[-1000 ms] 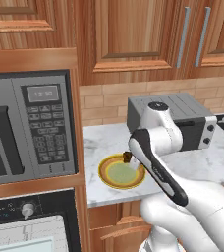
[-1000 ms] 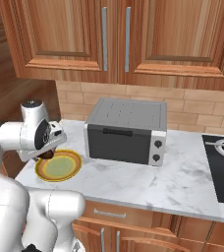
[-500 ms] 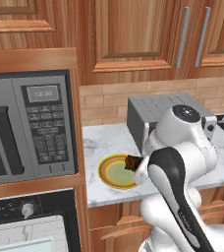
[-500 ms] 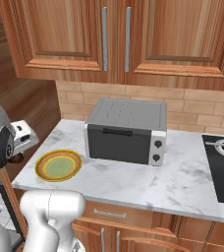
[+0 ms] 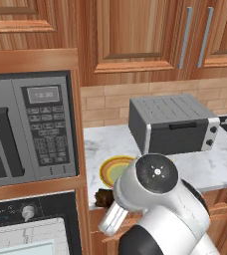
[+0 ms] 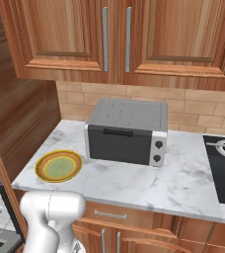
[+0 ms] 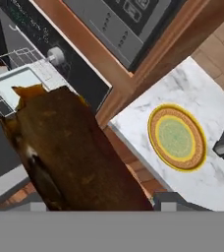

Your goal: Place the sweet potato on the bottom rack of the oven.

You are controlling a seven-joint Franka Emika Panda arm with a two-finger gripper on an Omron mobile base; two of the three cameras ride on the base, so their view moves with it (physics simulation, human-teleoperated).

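Holding the sweet potato (image 7: 72, 152), the gripper (image 5: 104, 199) is hanging just off the front left corner of the marble counter (image 6: 129, 173), in front of the wooden panel that divides the counter from the appliance column. In the hand view the brown lump is lying large and close between the fingers, hiding most of them; only a dark bit of each finger (image 7: 175, 201) is peeking out, at the lower left and lower right, so the fingers are spread wide around the potato. In the left base view the potato (image 5: 103, 197) is showing as a small dark block at the counter's front edge, just left of the arm's big round joint (image 5: 157, 175).

Below and to the left, the oven (image 5: 33, 224) is sitting under the microwave (image 5: 28, 127), its black front carrying a round silver knob (image 5: 28, 212), with a pale tray inside the open oven below. In the hand view the knob (image 7: 56, 55) is appearing again, with thin wire rack bars (image 7: 15, 61) lying around the pale tray beside it.

The yellow-rimmed plate (image 6: 58, 166) is resting near the counter's front left corner, with nothing on it. The grey toaster oven (image 6: 127, 131) is standing behind and to the right of the plate, toward the brick back wall. A black stovetop (image 6: 223, 168) is occupying the counter's right end.
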